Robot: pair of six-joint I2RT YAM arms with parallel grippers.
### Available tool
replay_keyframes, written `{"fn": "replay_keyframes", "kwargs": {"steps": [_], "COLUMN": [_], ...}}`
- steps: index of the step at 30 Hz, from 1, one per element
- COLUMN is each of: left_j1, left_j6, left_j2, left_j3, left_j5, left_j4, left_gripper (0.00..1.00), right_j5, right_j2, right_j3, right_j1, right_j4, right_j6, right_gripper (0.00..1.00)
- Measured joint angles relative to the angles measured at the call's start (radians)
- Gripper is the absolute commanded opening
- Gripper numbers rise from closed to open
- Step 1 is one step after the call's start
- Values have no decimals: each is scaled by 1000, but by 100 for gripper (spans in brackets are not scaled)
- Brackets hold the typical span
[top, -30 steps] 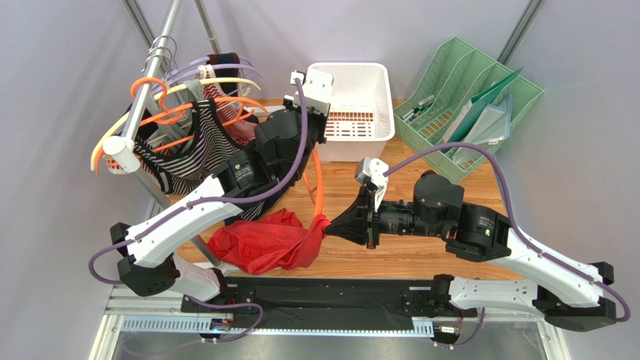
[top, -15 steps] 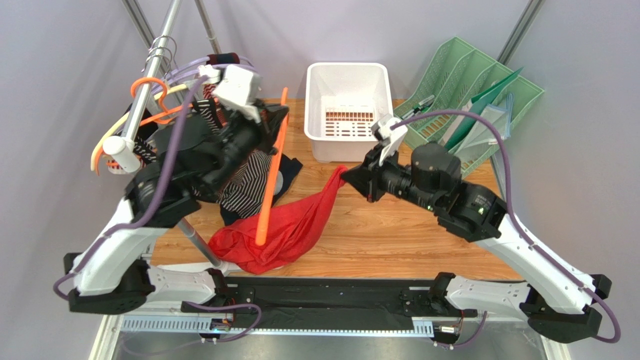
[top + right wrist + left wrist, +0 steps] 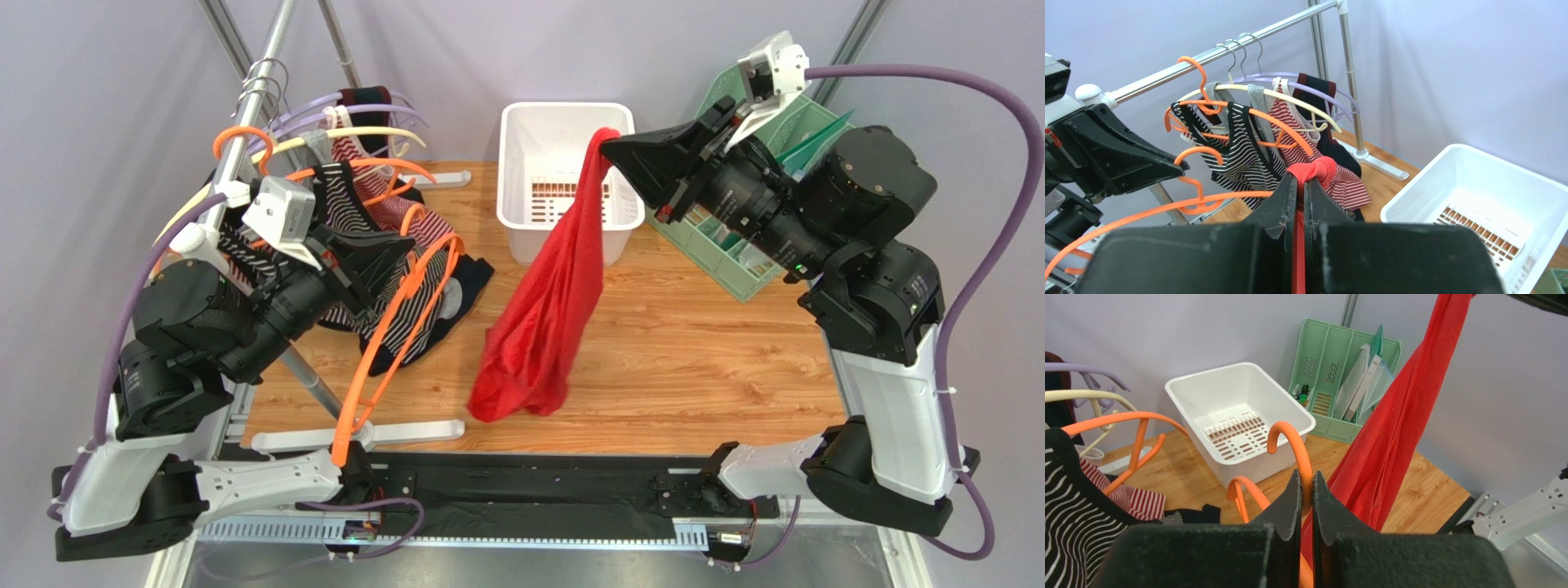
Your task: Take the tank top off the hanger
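The red tank top [image 3: 552, 306] hangs in a long drape from my right gripper [image 3: 610, 145], which is shut on its top end high over the white bin; its lower end hangs free above the table. The wrist view shows red fabric [image 3: 1318, 168] pinched between the jaws of this gripper [image 3: 1300, 180]. My left gripper [image 3: 399, 245] is shut on the orange hanger [image 3: 390, 331], which curves down toward the table's front left, apart from the tank top. In the left wrist view the jaws of that gripper [image 3: 1306, 478] clamp the hanger's neck [image 3: 1300, 447], with the red cloth [image 3: 1395, 441] hanging to the right.
A clothes rail [image 3: 245, 110] at the left carries several hangers and striped garments [image 3: 356, 233]; its foot [image 3: 368, 431] lies along the front edge. A white bin [image 3: 528, 116] stands at the back centre. A green file rack [image 3: 1339, 373] stands at the back right.
My right gripper has risen and swung back to the right, lifting the tank top off the table. My left gripper has drawn the hanger left, out of the red fabric.
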Motion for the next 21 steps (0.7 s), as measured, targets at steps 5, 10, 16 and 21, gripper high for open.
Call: {"fn": "replay_keyframes", "kwargs": {"steps": [5,10,16,21], "left_j1": [0,0,0,0], "left_j6": [-16,-31,-40,-47], "left_j2": [-37,-47,-37,0], "left_j3": [-29,-42,-67,-99], "left_j5": [33,61,88,93], "left_j4": [-13,-17,-17,16], "left_gripper": [0,0,0,0], "right_j5": [-13,-41,-21,22], "right_j2": [21,-44,-94,-115], "right_j3": [-34,-426,-961,-1183], "right_j1": [-44,-73,-75,-76], "right_j4": [11,88,171,171], "right_j6": [-6,31,119,187], "right_gripper": [0,0,0,13]}}
